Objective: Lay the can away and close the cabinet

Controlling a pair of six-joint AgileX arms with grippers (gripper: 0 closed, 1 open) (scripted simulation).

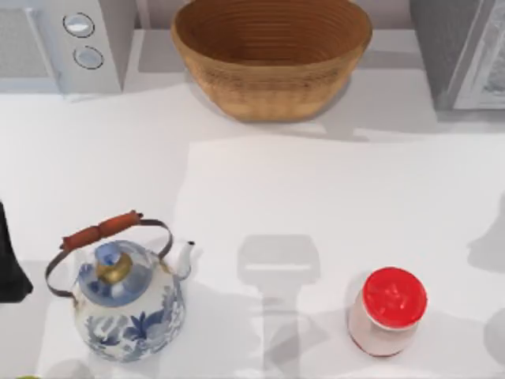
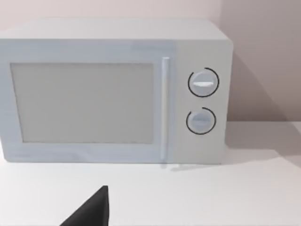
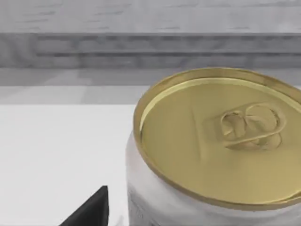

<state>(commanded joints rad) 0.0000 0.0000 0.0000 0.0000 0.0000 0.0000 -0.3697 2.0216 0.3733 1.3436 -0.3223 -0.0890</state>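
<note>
Can (image 3: 216, 155) upright, gold lid, wicker basket (image 1: 272, 55) empty

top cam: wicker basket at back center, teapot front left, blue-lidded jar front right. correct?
One thing is off: the jar has a red lid, not blue, as the top view shows. The rest holds: the wicker basket sits at the back center and the teapot at the front left, with the jar at the front right.
</note>
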